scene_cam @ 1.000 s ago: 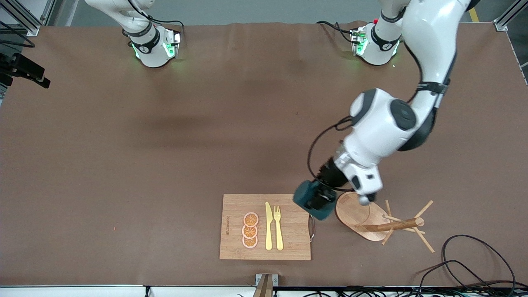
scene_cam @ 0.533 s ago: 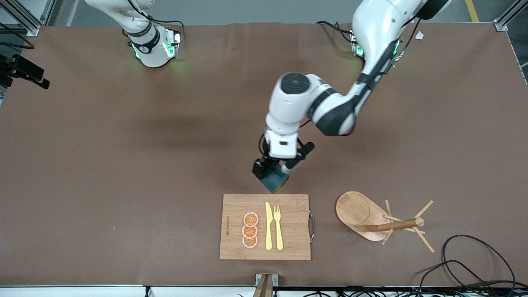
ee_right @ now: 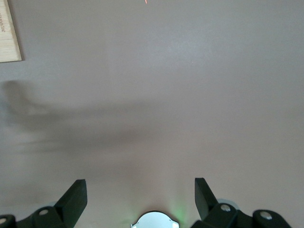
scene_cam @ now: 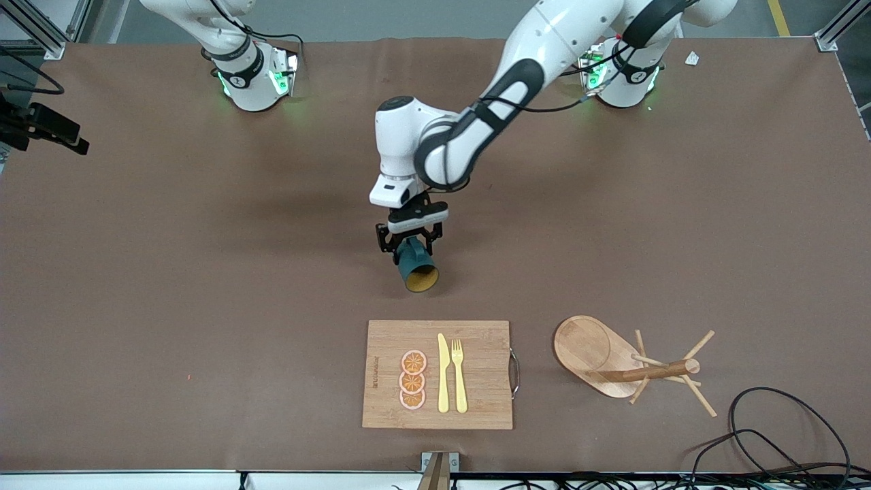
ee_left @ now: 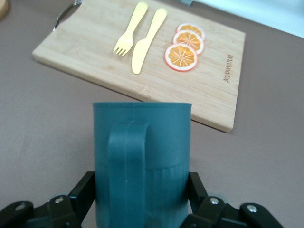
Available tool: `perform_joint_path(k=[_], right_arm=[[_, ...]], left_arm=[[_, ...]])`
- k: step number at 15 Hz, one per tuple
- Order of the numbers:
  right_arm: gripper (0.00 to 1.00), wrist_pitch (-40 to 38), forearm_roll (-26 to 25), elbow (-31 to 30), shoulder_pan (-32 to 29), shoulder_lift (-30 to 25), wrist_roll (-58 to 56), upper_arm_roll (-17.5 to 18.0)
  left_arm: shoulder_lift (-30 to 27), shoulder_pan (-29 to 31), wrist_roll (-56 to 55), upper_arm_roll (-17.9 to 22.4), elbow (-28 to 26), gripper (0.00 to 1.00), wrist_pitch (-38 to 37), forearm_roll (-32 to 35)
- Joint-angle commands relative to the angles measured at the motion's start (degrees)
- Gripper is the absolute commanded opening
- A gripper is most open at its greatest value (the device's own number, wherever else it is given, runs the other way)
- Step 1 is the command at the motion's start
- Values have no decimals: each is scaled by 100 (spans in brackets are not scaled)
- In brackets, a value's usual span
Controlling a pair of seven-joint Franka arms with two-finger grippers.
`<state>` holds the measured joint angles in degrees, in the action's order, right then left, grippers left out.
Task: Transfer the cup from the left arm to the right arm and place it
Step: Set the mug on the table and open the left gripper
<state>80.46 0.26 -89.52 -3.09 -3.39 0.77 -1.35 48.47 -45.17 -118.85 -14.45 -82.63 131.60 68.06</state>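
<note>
The cup [scene_cam: 416, 267] hangs in the air, tipped so its yellow mouth faces the cutting board [scene_cam: 437, 374], over bare bench [scene_cam: 204, 272]. My left gripper [scene_cam: 409, 243] clamps its ribbed sides, handle toward my wrist. My right gripper [ee_right: 140, 190] waits spread wide, holding nothing, over bare bench.

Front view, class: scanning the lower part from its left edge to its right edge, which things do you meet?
Three orange slices → yellow plastic knife → yellow plastic fork → upright wooden peg rack → black cable loop.
</note>
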Motion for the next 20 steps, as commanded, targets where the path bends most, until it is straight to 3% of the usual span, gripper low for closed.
perform_joint_path(k=[1, 7, 10, 12, 17, 20], right_arm=[[100, 109, -61, 49, -51, 215, 11, 47], [100, 865, 27, 66, -42, 1287, -15, 56], [100, 1444, -44, 31, 107, 1542, -112, 65], [100, 1577, 8, -4, 168, 1736, -60, 65], [100, 2252, 44, -529, 615, 1825, 378, 65], [100, 2676, 44, -935, 1046, 1807, 643, 65]], left_arm=[[328, -701, -619, 451, 133, 46, -545, 1118], [1084, -1309, -2412, 619, 125, 49, -1705, 3807], [1507, -1380, -2853, 619, 116, 56, -2365, 4478], [1473, -1467, -2889, 592, 107, 99, -2428, 4462], [1271, -1749, -2845, 206, 63, 100, -2735, 3480], [946, -1784, -2610, -416, 54, 100, -3227, 2321]])
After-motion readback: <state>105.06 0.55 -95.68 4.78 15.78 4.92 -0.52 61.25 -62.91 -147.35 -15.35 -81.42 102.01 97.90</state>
